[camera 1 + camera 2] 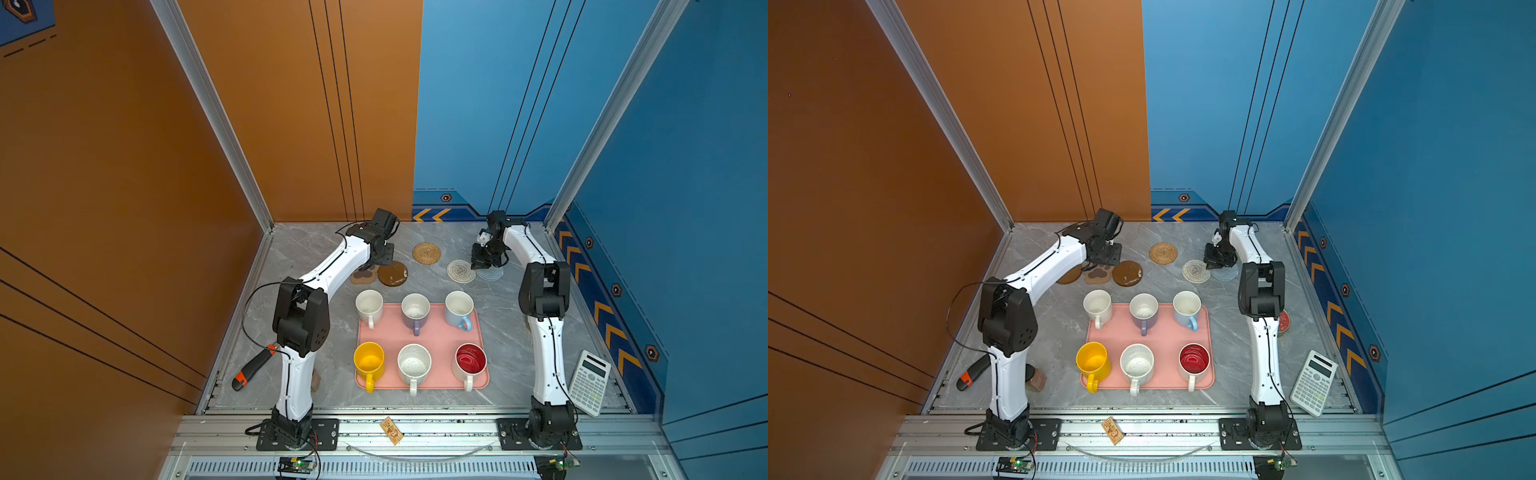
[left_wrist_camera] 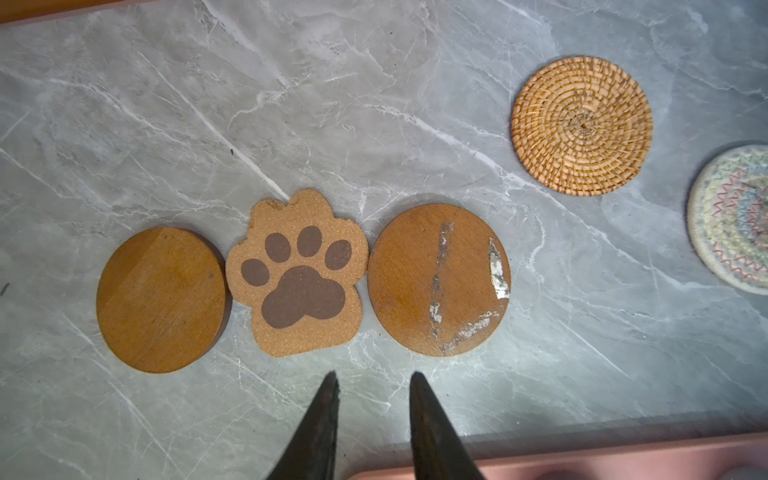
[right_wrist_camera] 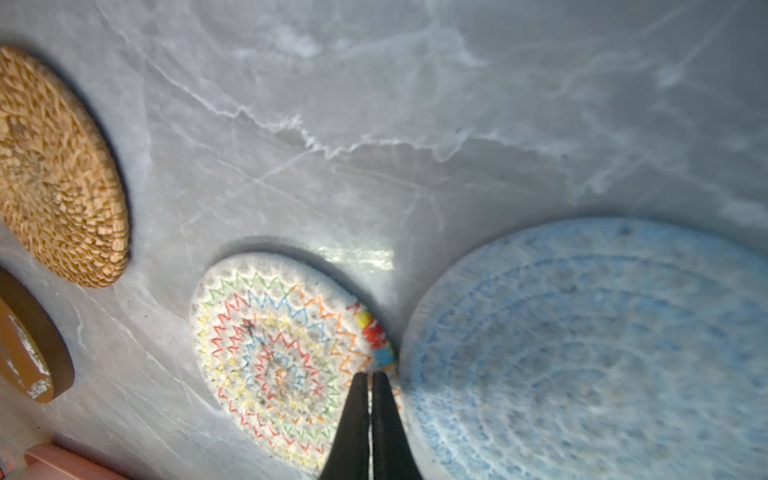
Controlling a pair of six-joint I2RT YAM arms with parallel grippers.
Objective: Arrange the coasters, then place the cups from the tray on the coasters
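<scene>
Colours and patterns, as seen.
You see: plain brown disc (image 2: 160,299), brown disc (image 2: 415,282) streaked silver-white, tan paw coaster (image 2: 299,274) with dark pads, golden rattan round (image 2: 582,124), cream round (image 3: 274,357) stitched in rainbow zigzags, mottled pale blue round (image 3: 590,349), on grey marbled table (image 2: 291,104).

Open marble strip (image 1: 428,280) separates coasters (image 1: 427,252) from crowded tray (image 1: 436,353).
</scene>
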